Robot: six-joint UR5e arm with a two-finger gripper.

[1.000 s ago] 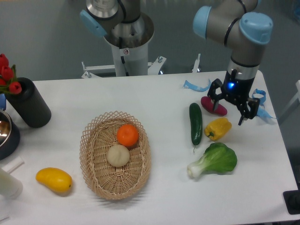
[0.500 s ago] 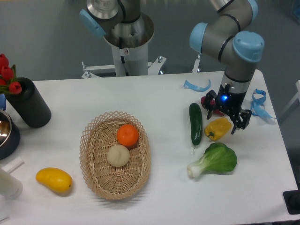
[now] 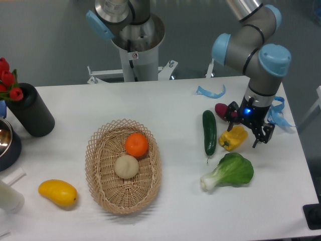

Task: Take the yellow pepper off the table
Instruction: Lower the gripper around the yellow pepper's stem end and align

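Camera | we see the gripper spread wide over the yellow pepper near the table's right edge | straddling it, we judge, for grasping.

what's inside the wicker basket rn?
The wicker basket holds an orange and, in front of it, a pale round fruit. They look to be touching. Whatever lies beneath them is hidden.
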